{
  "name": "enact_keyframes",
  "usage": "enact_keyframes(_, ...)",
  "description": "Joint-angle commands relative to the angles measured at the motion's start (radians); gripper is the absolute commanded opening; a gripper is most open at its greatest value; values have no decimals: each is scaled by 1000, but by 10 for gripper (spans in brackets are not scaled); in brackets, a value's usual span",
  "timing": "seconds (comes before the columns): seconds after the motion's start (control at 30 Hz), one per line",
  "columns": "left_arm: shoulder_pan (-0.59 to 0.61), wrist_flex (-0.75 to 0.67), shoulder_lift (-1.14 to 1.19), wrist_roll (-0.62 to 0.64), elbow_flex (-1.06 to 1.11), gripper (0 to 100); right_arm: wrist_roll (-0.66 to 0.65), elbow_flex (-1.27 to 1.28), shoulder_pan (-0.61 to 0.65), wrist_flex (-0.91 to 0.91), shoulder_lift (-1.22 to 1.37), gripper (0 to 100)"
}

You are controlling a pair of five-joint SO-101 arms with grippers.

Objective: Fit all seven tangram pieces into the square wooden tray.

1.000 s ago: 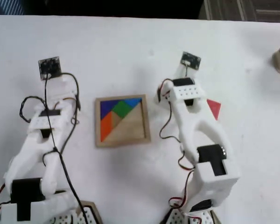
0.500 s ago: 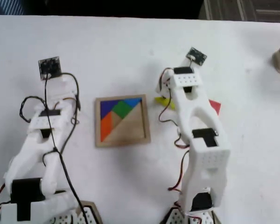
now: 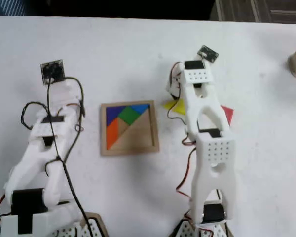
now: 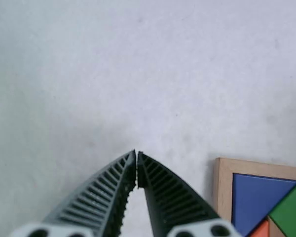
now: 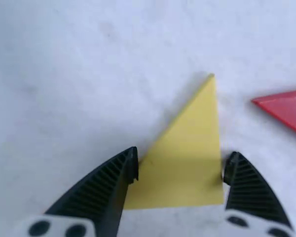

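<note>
The square wooden tray (image 3: 138, 138) is pale bare wood with a matt, faintly grained face. The yellow triangle (image 5: 187, 158) looks smooth and matt. The right gripper (image 5: 180, 165) has fingers (image 5: 106, 190) of black ribbed plastic, and the table (image 3: 138, 49) is white, matt and slightly mottled.

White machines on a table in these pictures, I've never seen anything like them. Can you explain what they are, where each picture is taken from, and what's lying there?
They are two small white robot arms, the left arm and the right arm, each ending in a two-fingered gripper. The high view looks down on the white table; the other two come from cameras on the wrists. Between the arms lies a square wooden tray, partly filled with coloured pieces. A yellow triangle and a red triangle lie outside it. The left gripper is shut on nothing. The right gripper is open, a finger on each side of the yellow triangle, which lies flat on the table.
</note>
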State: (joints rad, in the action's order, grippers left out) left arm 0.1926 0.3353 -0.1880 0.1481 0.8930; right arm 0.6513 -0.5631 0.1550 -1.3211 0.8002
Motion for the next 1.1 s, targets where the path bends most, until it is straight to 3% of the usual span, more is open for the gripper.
enact_keyframes(0.0,8,-18,-4,-8,-8,26,0,-97,-8,-85,19,283)
enact_keyframes(0.3,12,-18,-4,-8,-8,26,-107,-184,73,-259,44,217)
enact_keyframes(0.6,12,-18,-4,-8,-8,26,-566,-250,209,-332,44,218)
enact_keyframes(0.73,12,-18,-4,-8,-8,26,-683,-325,203,-390,44,219)
enact_keyframes(0.9,12,-18,-4,-8,-8,26,-715,-299,188,-397,5,273)
enact_keyframes(1.07,12,-18,-4,-8,-8,26,-672,-104,189,-390,-162,284)
